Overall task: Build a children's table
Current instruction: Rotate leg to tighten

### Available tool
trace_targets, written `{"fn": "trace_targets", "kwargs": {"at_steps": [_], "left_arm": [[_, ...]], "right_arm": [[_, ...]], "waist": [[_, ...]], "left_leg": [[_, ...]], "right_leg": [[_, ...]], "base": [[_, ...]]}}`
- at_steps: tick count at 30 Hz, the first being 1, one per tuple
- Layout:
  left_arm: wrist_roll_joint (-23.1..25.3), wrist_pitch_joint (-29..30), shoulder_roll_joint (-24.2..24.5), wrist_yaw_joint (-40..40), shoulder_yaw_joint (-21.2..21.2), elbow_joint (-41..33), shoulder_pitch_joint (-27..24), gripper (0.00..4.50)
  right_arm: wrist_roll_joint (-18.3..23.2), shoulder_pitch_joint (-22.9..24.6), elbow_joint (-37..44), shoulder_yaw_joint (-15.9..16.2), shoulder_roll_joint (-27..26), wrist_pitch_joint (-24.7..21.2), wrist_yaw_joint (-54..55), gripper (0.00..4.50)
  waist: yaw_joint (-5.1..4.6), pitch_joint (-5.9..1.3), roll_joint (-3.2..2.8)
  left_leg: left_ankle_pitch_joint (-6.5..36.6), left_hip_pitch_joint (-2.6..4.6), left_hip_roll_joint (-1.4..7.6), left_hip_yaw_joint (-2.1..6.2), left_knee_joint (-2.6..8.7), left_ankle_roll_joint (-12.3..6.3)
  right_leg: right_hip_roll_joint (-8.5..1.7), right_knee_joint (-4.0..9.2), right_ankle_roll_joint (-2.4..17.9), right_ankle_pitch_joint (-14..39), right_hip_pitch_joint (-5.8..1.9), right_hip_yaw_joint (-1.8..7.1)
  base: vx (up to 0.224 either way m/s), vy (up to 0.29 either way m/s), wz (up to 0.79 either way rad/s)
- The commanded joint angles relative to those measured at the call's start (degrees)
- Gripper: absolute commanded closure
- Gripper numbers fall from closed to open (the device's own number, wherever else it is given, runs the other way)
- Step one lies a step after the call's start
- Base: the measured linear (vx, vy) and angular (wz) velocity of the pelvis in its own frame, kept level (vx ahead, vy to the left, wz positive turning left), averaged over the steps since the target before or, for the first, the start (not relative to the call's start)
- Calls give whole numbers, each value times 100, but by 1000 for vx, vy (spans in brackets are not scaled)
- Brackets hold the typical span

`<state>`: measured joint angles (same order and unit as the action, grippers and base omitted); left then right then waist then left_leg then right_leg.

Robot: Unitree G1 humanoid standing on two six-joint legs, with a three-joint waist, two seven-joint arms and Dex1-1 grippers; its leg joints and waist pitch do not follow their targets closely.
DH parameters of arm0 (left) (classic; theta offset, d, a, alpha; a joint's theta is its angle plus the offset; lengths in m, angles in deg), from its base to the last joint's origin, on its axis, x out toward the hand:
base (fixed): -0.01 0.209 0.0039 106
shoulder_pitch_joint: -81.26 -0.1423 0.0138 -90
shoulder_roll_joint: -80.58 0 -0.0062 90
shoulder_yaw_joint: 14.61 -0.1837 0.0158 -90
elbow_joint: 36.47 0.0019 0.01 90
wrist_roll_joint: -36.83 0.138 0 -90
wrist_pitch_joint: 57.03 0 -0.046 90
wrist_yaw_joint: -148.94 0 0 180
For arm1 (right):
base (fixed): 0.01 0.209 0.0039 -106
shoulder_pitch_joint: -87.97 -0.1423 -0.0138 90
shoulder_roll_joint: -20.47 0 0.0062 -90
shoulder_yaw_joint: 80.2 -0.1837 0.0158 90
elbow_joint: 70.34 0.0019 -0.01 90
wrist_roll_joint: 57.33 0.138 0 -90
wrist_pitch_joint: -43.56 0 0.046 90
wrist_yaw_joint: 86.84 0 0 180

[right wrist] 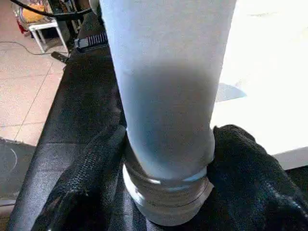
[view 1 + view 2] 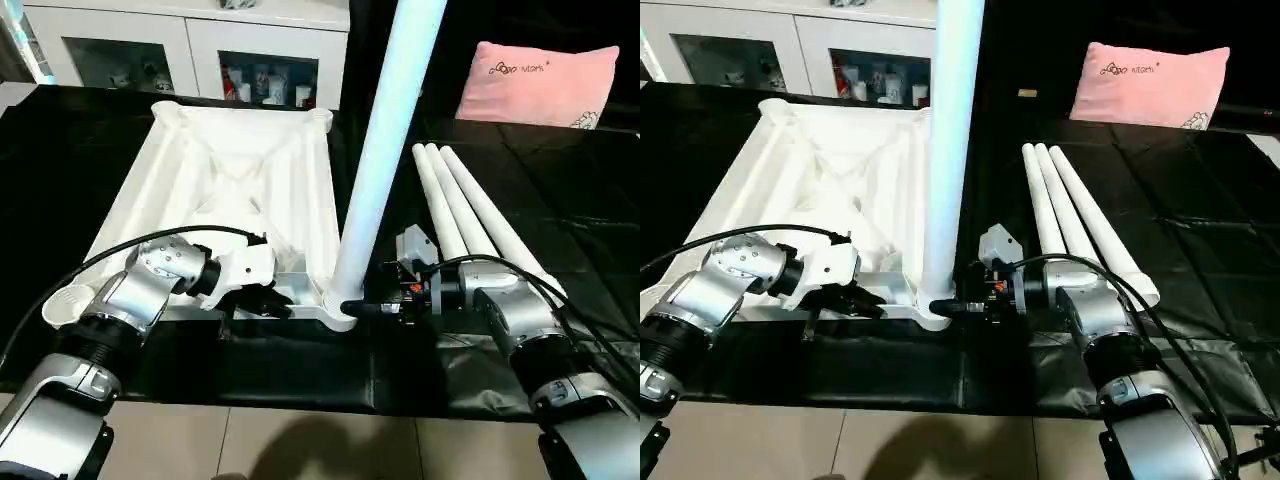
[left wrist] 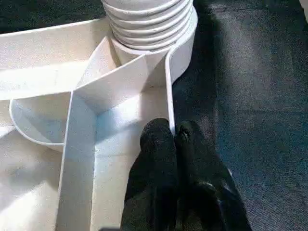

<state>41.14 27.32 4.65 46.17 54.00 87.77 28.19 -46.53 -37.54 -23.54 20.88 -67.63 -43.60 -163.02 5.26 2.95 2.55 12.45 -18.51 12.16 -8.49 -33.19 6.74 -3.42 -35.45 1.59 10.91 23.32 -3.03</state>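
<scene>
Jaws of the left gripper [image 3: 175, 137] are pressed on the thin rim wall of the tabletop [image 2: 240, 170], one finger either side of it, at the near edge; jaws of the right gripper [image 1: 168, 144] are spread round the base of the upright leg [image 2: 385, 140], a black finger [image 1: 250, 163] on each side just above its threaded end; that leg stands in the near corner socket [image 2: 338, 305], between the two grippers, with threads partly exposed above the socket mouth; the tabletop lies upside down on the black cloth [image 2: 300, 365] covering the counter, ribs up, stretching away beyond the left jaws; three more legs [image 2: 470, 210] lie side by side on the cloth just beyond the right jaws, touching one another; farther off, a pink pillow [image 2: 538, 85] sits beyond them; a white cabinet [image 2: 180, 45] stands behind the tabletop.
</scene>
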Motion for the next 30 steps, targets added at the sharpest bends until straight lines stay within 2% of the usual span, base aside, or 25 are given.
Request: {"fn": "trace_targets", "kwargs": {"at_steps": [1,4,5,9,11,12,14,15,16,19,22,30], "left_arm": [[365,-42,-43,211,-509,143,-114,450],[379,-51,-47,226,-502,155,-115,450],[387,-51,-48,236,-500,159,-117,450],[406,-63,-41,260,-506,179,-117,450],[419,-86,-40,267,-509,215,-101,450],[420,-88,-40,267,-509,218,-100,450],[425,-94,-44,276,-510,233,-83,450],[427,-92,-51,281,-511,233,-72,450],[427,-92,-51,281,-511,233,-72,450],[426,-91,-63,291,-513,238,-65,450],[431,-100,-69,295,-518,252,-58,450],[451,-107,-77,316,-500,278,-44,450]], "right_arm": [[-85,1,-36,98,-22,19,-204,182],[-98,22,-56,105,-34,47,-230,189],[-102,41,-51,110,-40,52,-232,189],[-117,104,-30,138,-58,82,-235,190],[-174,124,-44,162,-57,145,-174,190],[-182,124,-45,163,-57,150,-159,190],[-142,102,-49,151,-70,-74,-165,190],[-92,92,-45,128,-84,-206,-193,155],[-92,92,-45,128,-84,-206,-193,134],[-99,102,-26,95,-132,-146,-70,111],[-252,105,-105,82,-198,203,277,73],[-257,110,-66,80,-243,189,254,73]], "waist": [[-4,-382,-53],[0,-390,-49],[7,-392,-102],[1,-395,-85],[3,-394,-121],[-1,-392,-109],[-2,-397,-111],[-2,-396,-132],[-2,-398,-124],[-2,-397,-127],[-8,-395,-130],[-4,-390,-139]], "left_leg": [[256,-84,77,-118,317,-339],[209,-89,71,-119,309,-353],[205,-87,72,-110,310,-342],[247,-91,68,-113,310,-326],[278,-89,69,-107,313,-307],[298,-89,68,-111,312,-304],[298,-85,68,-108,314,-292],[293,-83,69,-106,315,-292],[289,-82,67,-110,313,-300],[351,-85,71,-109,314,-286],[374,-83,67,-109,318,-239],[449,-82,75,-105,323,-219]], "right_leg": [[-370,263,1559,-7,-390,237],[-367,253,1566,-92,-396,236],[-372,245,1576,-108,-393,236],[-363,252,1589,-146,-404,233],[-364,254,1590,-121,-400,230],[-362,264,1583,-106,-397,229],[-358,259,1585,-121,-403,229],[-353,257,1601,-156,-402,229],[-350,258,1607,-182,-402,229],[-361,261,1609,-133,-402,228],[-365,269,1577,-36,-396,233],[-365,271,1564,25,-392,235]], "base": [[0,0,0],[0,0,0],[0,0,0],[0,0,0],[0,0,0],[0,0,0],[0,0,0],[0,0,0],[0,0,0],[0,0,0],[0,0,0],[0,0,0]]}}
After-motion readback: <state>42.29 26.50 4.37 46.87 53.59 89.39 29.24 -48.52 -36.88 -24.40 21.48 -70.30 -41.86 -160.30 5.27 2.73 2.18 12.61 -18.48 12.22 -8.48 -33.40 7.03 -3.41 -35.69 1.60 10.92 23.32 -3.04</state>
